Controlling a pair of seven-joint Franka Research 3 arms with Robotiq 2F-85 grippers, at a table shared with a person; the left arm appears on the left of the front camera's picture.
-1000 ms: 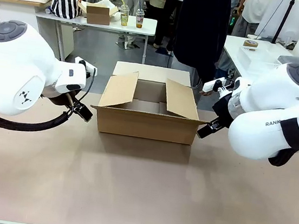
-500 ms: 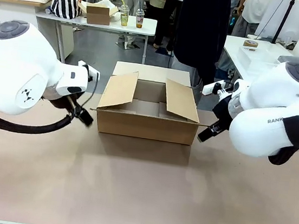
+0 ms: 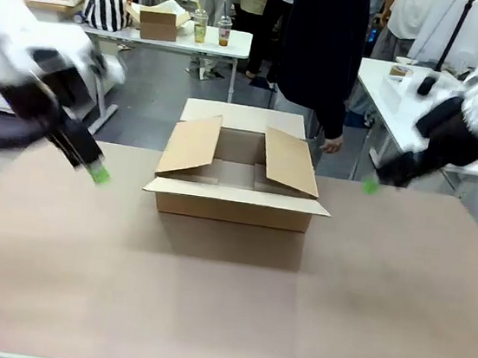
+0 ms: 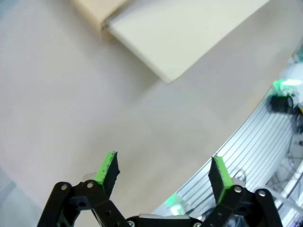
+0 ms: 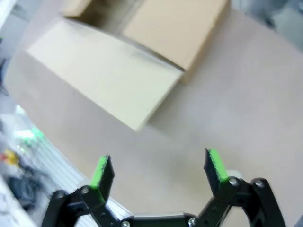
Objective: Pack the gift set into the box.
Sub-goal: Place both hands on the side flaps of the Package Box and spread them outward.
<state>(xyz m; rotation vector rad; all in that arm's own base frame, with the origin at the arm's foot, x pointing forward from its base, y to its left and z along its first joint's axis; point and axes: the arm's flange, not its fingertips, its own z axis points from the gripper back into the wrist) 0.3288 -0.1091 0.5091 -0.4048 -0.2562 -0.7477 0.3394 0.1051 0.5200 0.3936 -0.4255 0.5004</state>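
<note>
The box [image 3: 234, 206], a wide shallow brown carton, stands mid-table with its flaps open; the side flaps lean up and inward. I see only bare cardboard inside, and the gift set is out of view. My left gripper [image 3: 96, 172] hovers blurred left of the box, apart from it. In the left wrist view it [image 4: 163, 168] is open and empty above bare table, a box flap [image 4: 189, 33] ahead. My right gripper [image 3: 369, 186] hangs right of the box. The right wrist view shows it [image 5: 158, 168] open and empty, looking down on the box [image 5: 109, 71].
A person in dark clothes stands just behind the box, one hand [image 3: 331, 143] hanging near its far right corner. White tables with a small carton [image 3: 156, 20] and cups stand farther back. The brown table [image 3: 224, 299] is bare in front of the box.
Both arms have swung quickly outward and upward from the box's two ends, so both grippers now hang apart from it. The box has stayed in place.
</note>
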